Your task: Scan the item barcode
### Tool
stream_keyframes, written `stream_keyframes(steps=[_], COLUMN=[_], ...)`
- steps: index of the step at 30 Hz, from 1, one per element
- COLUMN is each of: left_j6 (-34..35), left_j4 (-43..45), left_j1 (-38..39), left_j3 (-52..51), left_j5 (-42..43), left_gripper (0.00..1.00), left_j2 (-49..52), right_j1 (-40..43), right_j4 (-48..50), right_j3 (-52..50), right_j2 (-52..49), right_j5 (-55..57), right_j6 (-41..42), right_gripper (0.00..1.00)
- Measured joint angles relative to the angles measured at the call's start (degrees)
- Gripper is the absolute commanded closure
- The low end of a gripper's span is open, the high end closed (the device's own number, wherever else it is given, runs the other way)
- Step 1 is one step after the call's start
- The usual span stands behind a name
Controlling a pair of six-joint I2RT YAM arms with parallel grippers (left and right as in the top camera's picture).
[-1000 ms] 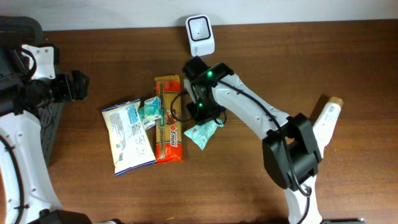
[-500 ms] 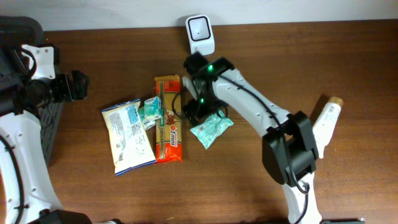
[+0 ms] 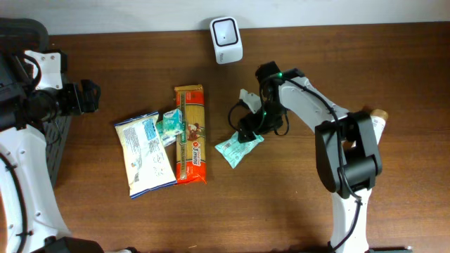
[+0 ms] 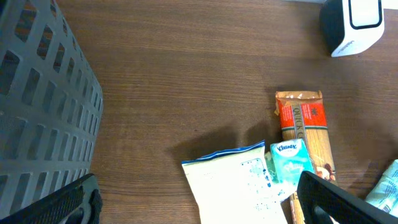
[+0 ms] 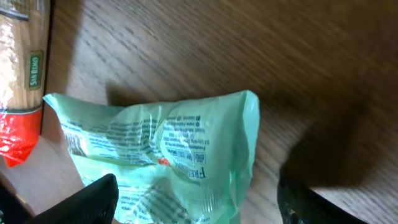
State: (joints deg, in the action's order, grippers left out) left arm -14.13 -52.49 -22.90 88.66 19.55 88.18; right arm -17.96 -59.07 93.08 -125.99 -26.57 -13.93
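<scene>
Right arm: stretched from the table's near edge toward the far side, then bent back at the wrist, setting the right gripper (image 3: pixel 246 128) nose-down.
Right fingers (image 5: pixel 93 198): spread wide, gripping nothing (only the two tips show, at the lower corners of the wrist view).
Green packet (image 5: pixel 168 149): task item; flat on the table (image 3: pixel 295 211), directly under and between the right fingers, printed side up; contact with either tip cannot be told.
Scanner (image 3: pixel 226 31): white, upright at the far edge, beyond the right fingers and well apart from them.
Left arm: held back at the left side of the table, with the left gripper (image 3: pixel 90 97) pointing toward the packages.
Left fingers (image 4: pixel 339 199): released, wide apart, empty.
Basket (image 4: pixel 43 106): dark lattice wall, just beside the outer left finger.
White bag (image 4: pixel 233 186): flat, ahead of and between the left fingers.
Tissue pack (image 4: pixel 289 158): small, against the white bag's edge, just ahead of the inner left finger.
Pasta packet (image 4: pixel 301 124): long, narrow, lying between the tissue pack and the right fingers.
Bottle (image 3: pixel 378 116): behind the right arm, well apart from the right fingers, partly hidden.
</scene>
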Motion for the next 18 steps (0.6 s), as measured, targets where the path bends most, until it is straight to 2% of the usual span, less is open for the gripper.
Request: stream_keyframes(steps=[7,9,11,12,13,14,16,18], left_j6=[0.00,0.00,-0.02,0.00,0.00,-0.02,0.00,0.00], left_j4=[0.00,0.00,0.00,0.02,0.00,0.02,0.00,0.00], left_j1=[0.00,0.00,0.00,0.00,0.00,0.00,0.00,0.00], left_j3=[0.00,0.00,0.00,0.00,0.00,0.00,0.00,0.00], left_j5=[0.00,0.00,0.00,0.00,0.00,0.00,0.00,-0.02], left_gripper=[0.01,0.01,0.01,0.01,0.01,0.01,0.01,0.01], left_j2=[0.00,0.00,0.00,0.00,0.00,0.00,0.00,0.00], right_j1=[0.42,0.42,0.46,0.48,0.50,0.52,0.63,0.72], right_j4=[3.58,3.98,5.95,6.47,6.49,6.45,5.05,3.76], right_j3=[-2.25,-2.36,-3.08,-3.28,-3.32,-3.85,-5.16,-5.25], right_j2=[0.55,0.55,0.46,0.35,0.15,0.02,-0.57,-0.74], right_j5=[-4.20,-4.28,-4.66,-5.16,-5.90,-6.62,-8.41,-10.23], right_j6=[0.00,0.00,-0.15,-0.15,-0.17,-0.26,-0.31,0.35], right_gripper=[0.21,0.35,0.36,0.41,0.55,0.73,0.95,0.96])
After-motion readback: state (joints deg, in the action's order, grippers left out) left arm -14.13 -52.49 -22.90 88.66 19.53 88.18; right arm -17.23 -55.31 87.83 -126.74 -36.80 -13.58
